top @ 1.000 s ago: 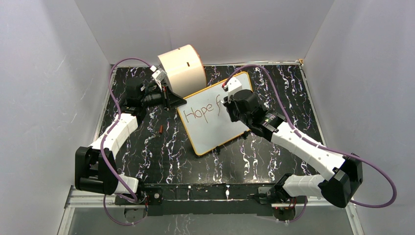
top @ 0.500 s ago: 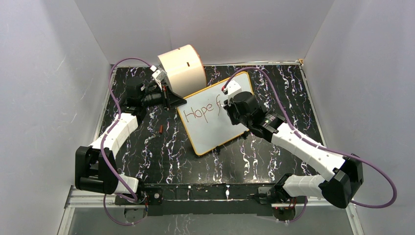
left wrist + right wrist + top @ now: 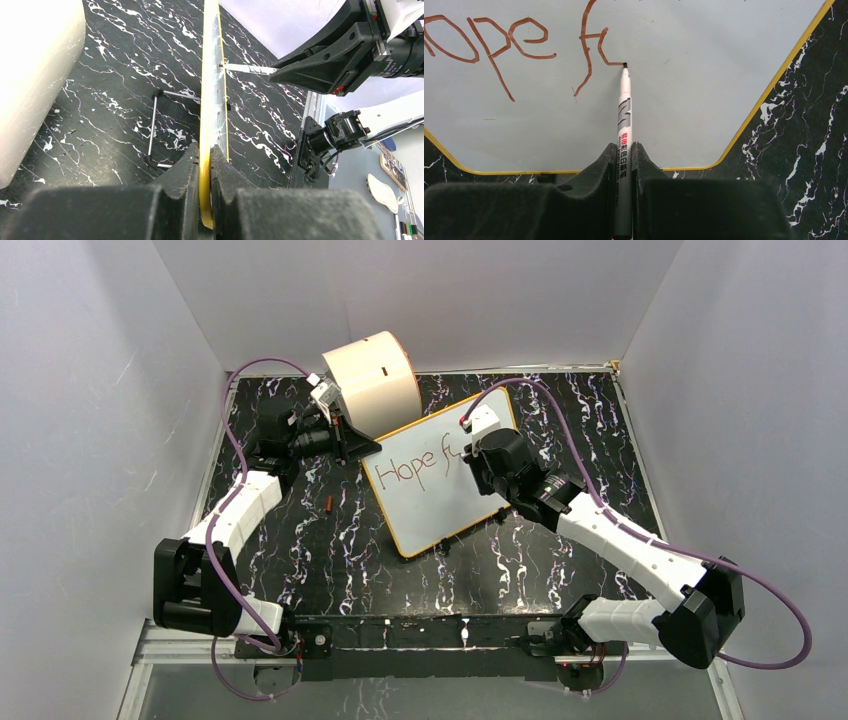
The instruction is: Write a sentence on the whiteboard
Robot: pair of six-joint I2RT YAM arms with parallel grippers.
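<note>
The whiteboard [image 3: 440,508], white with a yellow rim, stands tilted in the middle of the table. My left gripper [image 3: 362,447] is shut on its left rim; the left wrist view shows the yellow edge [image 3: 210,100] pinched between the jaws of that gripper [image 3: 205,160]. The sentence [image 3: 415,462] reads "Hope f" plus a short new stroke [image 3: 611,57] in red-brown. My right gripper [image 3: 624,155] is shut on a white marker [image 3: 625,120], whose tip touches the board [image 3: 694,100] at the end of that stroke. From above, the right gripper [image 3: 470,448] sits over the board's upper right part.
A cream drum [image 3: 375,380] stands behind the board's top left corner, close to my left wrist. A small red marker cap [image 3: 329,504] lies on the black marbled table, left of the board. A thin metal stand leg [image 3: 152,125] sits behind the board. Grey walls enclose three sides.
My right gripper has shifted slightly to the right with the marker, adding a short stroke after the "f". The left arm and the board have stayed still.
</note>
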